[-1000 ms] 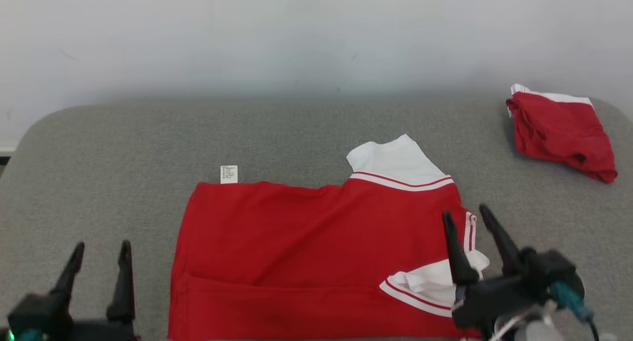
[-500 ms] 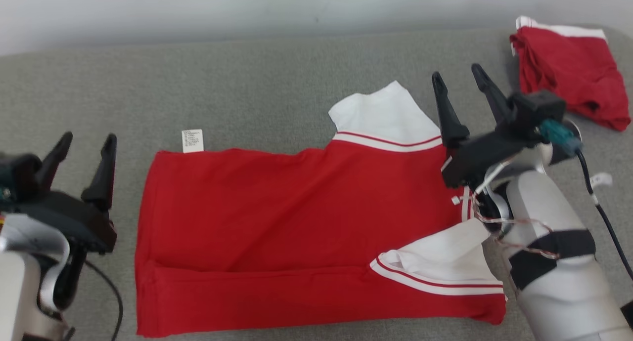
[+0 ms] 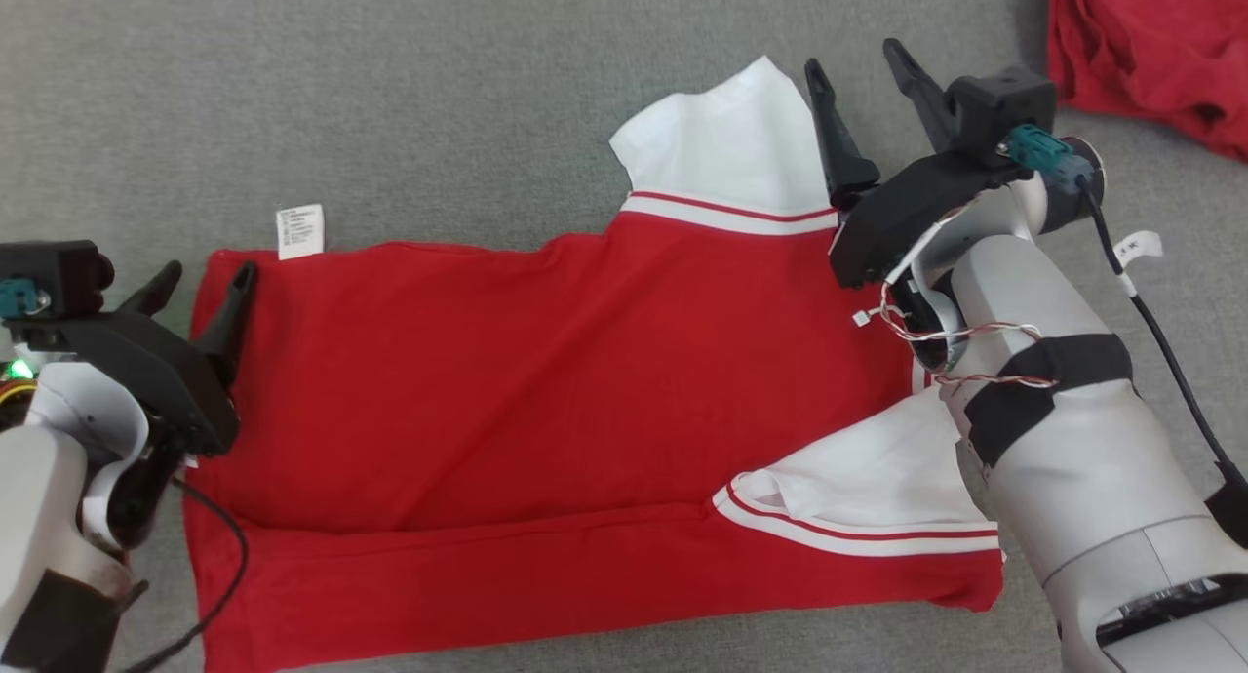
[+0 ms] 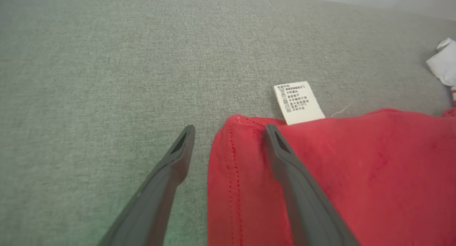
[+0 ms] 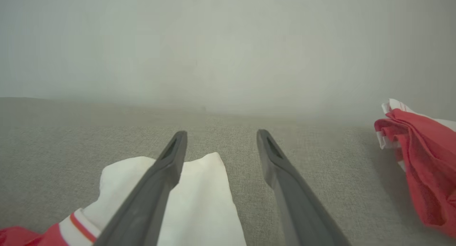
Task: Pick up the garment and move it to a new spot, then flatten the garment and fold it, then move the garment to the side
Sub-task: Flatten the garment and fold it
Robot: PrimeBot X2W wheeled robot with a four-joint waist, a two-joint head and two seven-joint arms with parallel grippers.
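You see the grey cushion (image 3: 390, 88) bearing the shirt (image 3: 546, 361), spread flat at centre with one white sleeve folded inward. A second red garment (image 3: 1150, 49) lies at far right. The right gripper (image 3: 851, 56), fingers spread, hangs beside the upper sleeve. The left gripper (image 3: 211, 268), also spread, straddles the shirt's left corner near the label (image 3: 299, 231).

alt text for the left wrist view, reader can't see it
The left gripper, open, straddles the hemmed edge of a red garment lying on a grey fabric surface: one dark finger over the cloth, one over the grey. A white care label sticks out from the garment's edge just beyond the fingertips.
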